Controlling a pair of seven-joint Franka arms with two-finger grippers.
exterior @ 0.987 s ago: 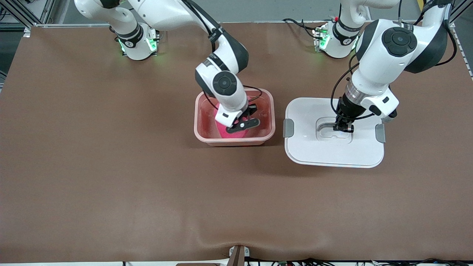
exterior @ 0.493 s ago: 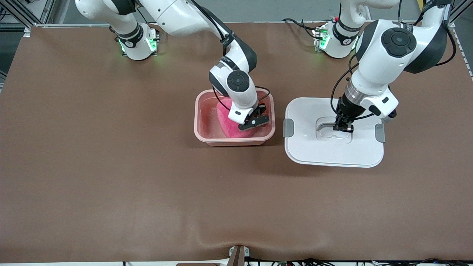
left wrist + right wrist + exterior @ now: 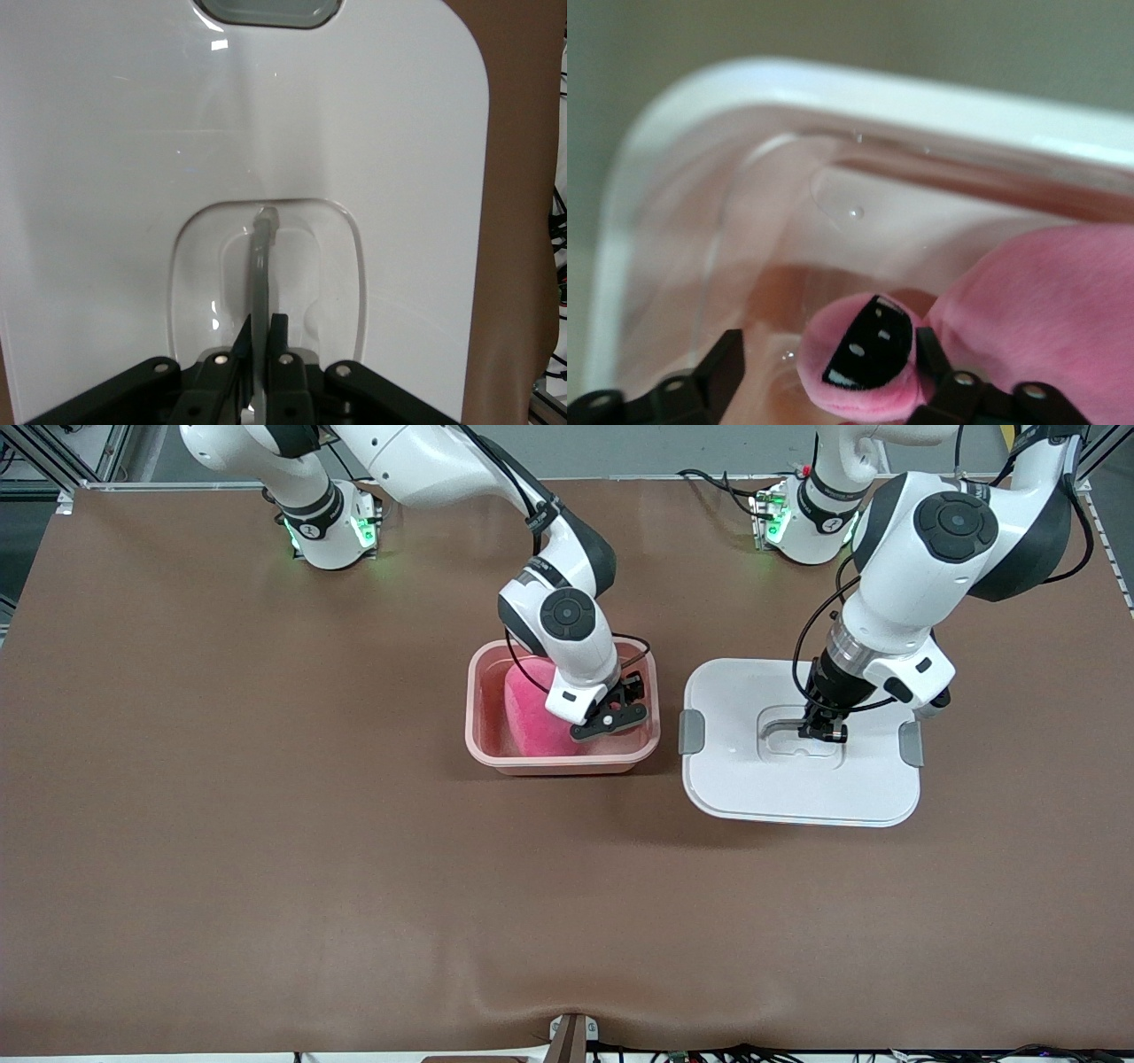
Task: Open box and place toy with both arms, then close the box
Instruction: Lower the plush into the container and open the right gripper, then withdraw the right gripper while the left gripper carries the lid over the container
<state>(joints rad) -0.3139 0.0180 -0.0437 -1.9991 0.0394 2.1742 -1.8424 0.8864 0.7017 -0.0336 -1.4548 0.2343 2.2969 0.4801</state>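
Note:
The box (image 3: 483,691), a pale pink tub with no lid on it, sits mid-table. The hot-pink toy (image 3: 530,722) lies inside it. My right gripper (image 3: 611,719) hangs low in the tub beside the toy. In the right wrist view, the right gripper (image 3: 831,354) is open, with the toy's (image 3: 1045,310) bulging eye between its fingers and the box wall (image 3: 833,88) ahead. The white lid (image 3: 797,788) hangs in the air beside the box, toward the left arm's end. My left gripper (image 3: 822,731) is shut on its clear handle (image 3: 263,257); the left gripper (image 3: 263,332) pinches the thin bar.
Two grey clips (image 3: 692,732) (image 3: 911,744) sit on the lid's short sides, and one clip (image 3: 266,11) shows in the left wrist view. The brown table mat (image 3: 354,868) stretches bare nearer to the front camera. Both arm bases stand along the table's edge farthest from that camera.
The right gripper carried the toy across the tub toward the left arm's end, then opened and let it go. The toy settled toward the right arm's end. The left arm stayed still.

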